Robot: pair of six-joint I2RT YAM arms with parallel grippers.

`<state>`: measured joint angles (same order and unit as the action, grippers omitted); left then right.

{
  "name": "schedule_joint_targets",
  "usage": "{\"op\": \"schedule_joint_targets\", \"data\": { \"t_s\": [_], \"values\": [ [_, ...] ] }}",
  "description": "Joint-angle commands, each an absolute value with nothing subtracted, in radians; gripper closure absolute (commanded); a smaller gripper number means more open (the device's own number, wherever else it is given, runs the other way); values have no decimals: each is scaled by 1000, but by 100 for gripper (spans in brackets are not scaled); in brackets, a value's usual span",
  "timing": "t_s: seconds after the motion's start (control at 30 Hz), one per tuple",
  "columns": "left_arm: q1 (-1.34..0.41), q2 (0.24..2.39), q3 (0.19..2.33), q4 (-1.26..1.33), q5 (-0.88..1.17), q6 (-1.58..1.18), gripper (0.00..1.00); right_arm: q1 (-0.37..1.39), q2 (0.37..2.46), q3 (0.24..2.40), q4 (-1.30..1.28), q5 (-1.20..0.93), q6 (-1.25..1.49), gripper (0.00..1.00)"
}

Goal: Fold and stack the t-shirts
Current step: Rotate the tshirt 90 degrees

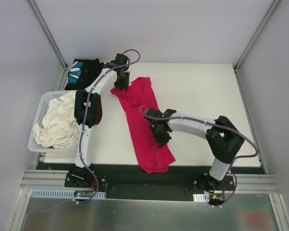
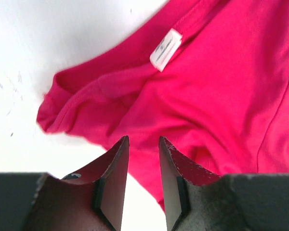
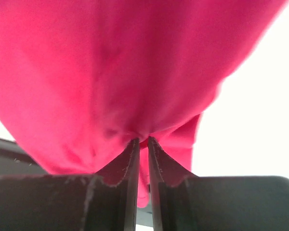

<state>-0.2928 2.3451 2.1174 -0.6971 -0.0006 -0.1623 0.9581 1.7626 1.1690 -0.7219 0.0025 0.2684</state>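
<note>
The magenta-red t-shirt lies as a long crumpled strip running from the table's back left towards the near edge. My left gripper hovers at its far end, open, with nothing between the fingers; below them are the shirt's collar and white label. My right gripper is down on the near part of the shirt, its jaws almost together, with red cloth bunched and pinched at the tips. The black t-shirt with a blue-and-white print lies crumpled at the back left corner.
A white lattice basket holding crumpled white cloth stands at the left edge, beside the left arm. Metal frame posts rise at the table's back corners. The white tabletop stretches to the right of the shirt.
</note>
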Motion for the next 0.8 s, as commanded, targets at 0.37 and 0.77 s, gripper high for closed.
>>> {"op": "schedule_joint_targets", "data": {
  "t_s": [0.37, 0.77],
  "values": [
    [-347, 1967, 1775, -686, -86, -228, 69, 539, 2167, 2082, -968, -103, 6, 73],
    [-439, 1617, 1247, -342, -135, -336, 68, 423, 2416, 2232, -821, -345, 69, 62]
  ]
}}
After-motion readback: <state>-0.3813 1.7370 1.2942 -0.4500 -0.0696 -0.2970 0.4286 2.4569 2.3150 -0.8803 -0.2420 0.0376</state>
